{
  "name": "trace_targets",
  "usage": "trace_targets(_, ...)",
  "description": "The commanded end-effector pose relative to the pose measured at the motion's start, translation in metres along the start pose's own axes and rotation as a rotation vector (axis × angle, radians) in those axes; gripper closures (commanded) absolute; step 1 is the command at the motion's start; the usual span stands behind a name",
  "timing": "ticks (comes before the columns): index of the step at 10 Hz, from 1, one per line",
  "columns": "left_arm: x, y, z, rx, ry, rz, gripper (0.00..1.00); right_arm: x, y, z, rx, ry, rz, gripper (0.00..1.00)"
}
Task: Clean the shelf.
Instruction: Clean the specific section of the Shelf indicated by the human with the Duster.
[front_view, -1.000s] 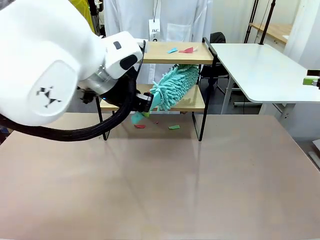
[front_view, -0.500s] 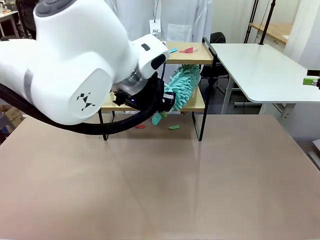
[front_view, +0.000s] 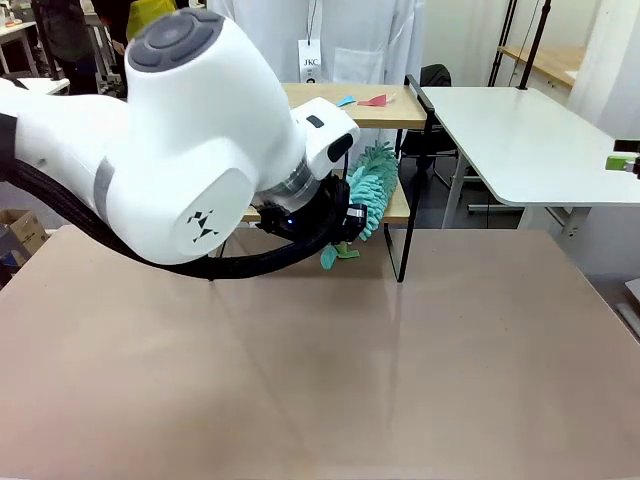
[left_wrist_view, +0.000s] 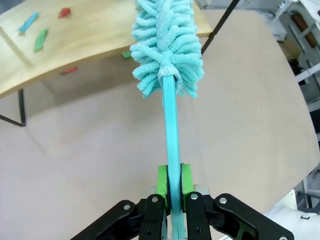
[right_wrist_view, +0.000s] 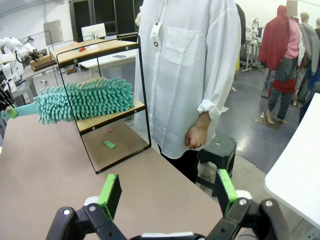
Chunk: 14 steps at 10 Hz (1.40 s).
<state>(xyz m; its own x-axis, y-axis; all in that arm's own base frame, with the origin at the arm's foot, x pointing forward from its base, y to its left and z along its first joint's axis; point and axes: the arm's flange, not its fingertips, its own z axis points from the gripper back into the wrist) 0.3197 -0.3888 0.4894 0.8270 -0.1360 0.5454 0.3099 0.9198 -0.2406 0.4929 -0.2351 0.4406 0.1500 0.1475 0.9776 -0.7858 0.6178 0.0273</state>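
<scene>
The left gripper (left_wrist_view: 173, 175) is shut tight on the thin blue handle (left_wrist_view: 171, 120) of a fluffy duster (left_wrist_view: 167, 45). Its green pads (left_wrist_view: 161, 179) press the handle from both sides. The right gripper (right_wrist_view: 167, 192) is wide open and holds nothing.

The shelf (front_view: 400, 115) stands at the far side of the tan table (front_view: 400, 380), near the middle, just in front of a person (right_wrist_view: 190, 75) in a white coat. The duster's soft head lies over the lower board (right_wrist_view: 107, 120), toward the right end. Small paper scraps (left_wrist_view: 41, 39) sit on the top board, and a green scrap (right_wrist_view: 109, 144) lies on the table under the shelf.

The shelf looks stiff but light, just wood and thin black bars. I think a hard push could make it slide or tip. If it needs holding, a black side rail (right_wrist_view: 141, 75) looks like the best spot.

The duster looks soft and very light, so it bends around things. Its handle looks smooth, so it could twist in the grip. The paper scraps are tiny and light, so they should slide off with a gentle sweep.
</scene>
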Motion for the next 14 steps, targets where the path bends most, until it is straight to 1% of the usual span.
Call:
trace_targets(1, 0.003, -0.014, -0.007, -0.015, 0.000, 0.037, 0.87, 0.004, 0.001, -0.001, -0.001, 0.000, 0.005, 0.00)
trace_targets(2, 0.005, -0.013, -0.008, -0.010, 0.041, 0.027, 0.87, 0.004, 0.001, -0.001, -0.001, 0.000, 0.005, 0.00)
trace_targets(3, -0.001, -0.003, -0.004, -0.006, 0.009, 0.005, 0.87, 0.004, 0.001, -0.001, -0.001, 0.000, 0.005, 0.00)
trace_targets(5, -0.001, -0.005, -0.007, -0.012, 0.022, 0.007, 0.87, 0.004, 0.001, -0.001, -0.001, 0.000, 0.005, 0.00)
trace_targets(6, 0.001, 0.001, -0.001, 0.024, 0.022, 0.003, 0.87, 0.004, 0.001, -0.001, -0.001, 0.000, 0.005, 0.00)
trace_targets(7, 0.005, 0.007, 0.003, 0.091, 0.025, 0.014, 0.87, 0.004, 0.001, -0.001, -0.001, 0.000, 0.005, 0.00)
trace_targets(11, 0.012, 0.037, 0.021, 0.214, 0.071, 0.054, 0.87, 0.004, 0.001, -0.001, -0.001, 0.000, 0.005, 0.00)
trace_targets(13, 0.010, 0.054, 0.030, 0.291, 0.054, 0.065, 0.87, 0.004, 0.001, -0.001, -0.001, 0.000, 0.005, 0.00)
trace_targets(14, 0.008, 0.066, 0.036, 0.352, 0.039, 0.058, 0.87, 0.004, 0.001, -0.001, -0.001, 0.000, 0.005, 0.00)
